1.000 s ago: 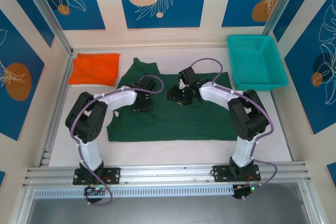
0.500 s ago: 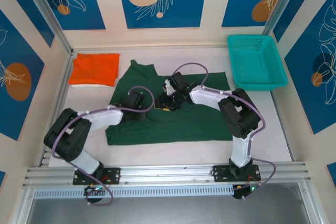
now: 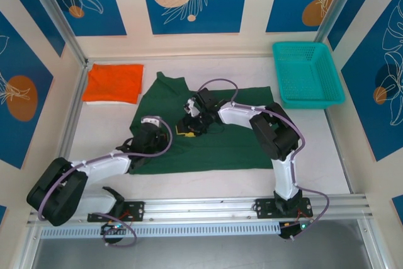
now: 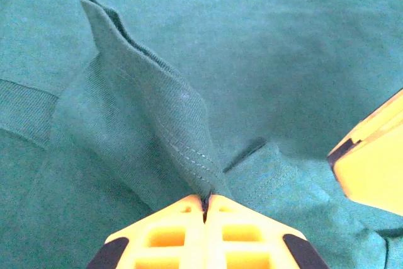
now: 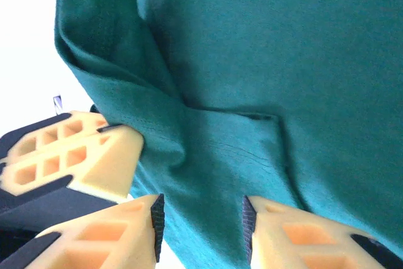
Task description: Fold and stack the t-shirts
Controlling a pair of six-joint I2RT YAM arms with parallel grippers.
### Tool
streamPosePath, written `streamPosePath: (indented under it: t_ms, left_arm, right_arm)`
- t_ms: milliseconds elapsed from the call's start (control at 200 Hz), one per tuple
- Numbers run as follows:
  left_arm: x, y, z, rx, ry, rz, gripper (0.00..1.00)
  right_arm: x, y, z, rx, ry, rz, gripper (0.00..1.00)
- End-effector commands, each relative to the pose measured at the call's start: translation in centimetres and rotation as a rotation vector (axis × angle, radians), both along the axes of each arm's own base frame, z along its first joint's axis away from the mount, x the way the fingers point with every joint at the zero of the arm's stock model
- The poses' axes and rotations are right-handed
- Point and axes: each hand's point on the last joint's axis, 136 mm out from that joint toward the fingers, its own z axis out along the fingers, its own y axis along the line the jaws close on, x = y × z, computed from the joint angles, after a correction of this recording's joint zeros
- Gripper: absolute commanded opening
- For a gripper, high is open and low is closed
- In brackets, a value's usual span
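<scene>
1. At 10 o'clock on the table (image 3: pixel 208 179): orange t-shirt (image 3: pixel 113 83), a folded rectangle lying flat, well apart from both arms.
2. Left gripper (image 4: pixel 204 201): pressed together, pinching a raised ridge of the dark green t-shirt (image 3: pixel 220 146) near its 9 o'clock edge.
3. Green shirt lies spread at table centre, one sleeve toward 11 o'clock. Judged step: start of its first fold.
4. Right gripper (image 5: pixel 201 222): spread, cloth between the fingers but not pinched, just beside the left one. Next move likely calls for the left one to release its pinch.
5. Teal basket (image 3: pixel 308 74) at 2 o'clock.
6. Surface: pale, matte; aluminium rail (image 3: pixel 201 209) at 6 o'clock. Room: cream walls, blue leaf-print panels (image 3: pixel 189 4).
</scene>
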Motion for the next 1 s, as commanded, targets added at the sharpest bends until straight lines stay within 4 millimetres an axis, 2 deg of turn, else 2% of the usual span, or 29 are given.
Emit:
streamPosePath:
  t_ms: [0, 270, 335, 435, 590, 690, 740, 880, 995]
  left_arm:
    - [0.2, 0.0, 0.9, -0.044, -0.048, 0.007, 0.0]
    - [-1.6, 2.2, 0.1, -0.066, -0.048, 0.085, 0.0]
    - [-2.0, 2.8, -0.2, -0.063, -0.044, 0.111, 0.08]
    - [-2.5, 3.6, -0.5, -0.054, -0.03, 0.137, 0.12]
    - [-3.5, 5.4, -0.6, -0.038, -0.008, 0.214, 0.46]
    - [-4.4, 7.0, -0.3, -0.027, 0.011, 0.286, 0.53]
    - [-4.8, 7.5, -0.2, -0.027, 0.025, 0.309, 0.5]
    - [-6.0, 8.2, -0.7, -0.009, 0.087, 0.332, 0.19]
    - [-6.8, 8.6, -1.7, 0.047, 0.169, 0.345, 0.04]
  right_arm:
    - [-0.9, 1.3, 0.1, 0.01, 0.025, 0.053, 0.41]
    - [-1.2, 3.0, -1.4, -0.031, 0.012, 0.097, 0.4]
    - [-1.5, 3.6, -1.8, -0.029, 0.023, 0.115, 0.4]
    - [-2.2, 4.3, -2.2, -0.036, 0.024, 0.144, 0.39]
    - [-2.5, 4.6, -2.9, -0.067, 0.017, 0.155, 0.38]
    - [-2.7, 4.8, -2.8, -0.063, 0.007, 0.159, 0.37]
    - [-2.6, 4.9, -2.7, -0.058, 0.0, 0.158, 0.36]
    - [-2.4, 4.9, -2.9, -0.068, -0.01, 0.153, 0.31]
    - [-2.4, 4.9, -2.9, -0.067, -0.016, 0.157, 0.27]
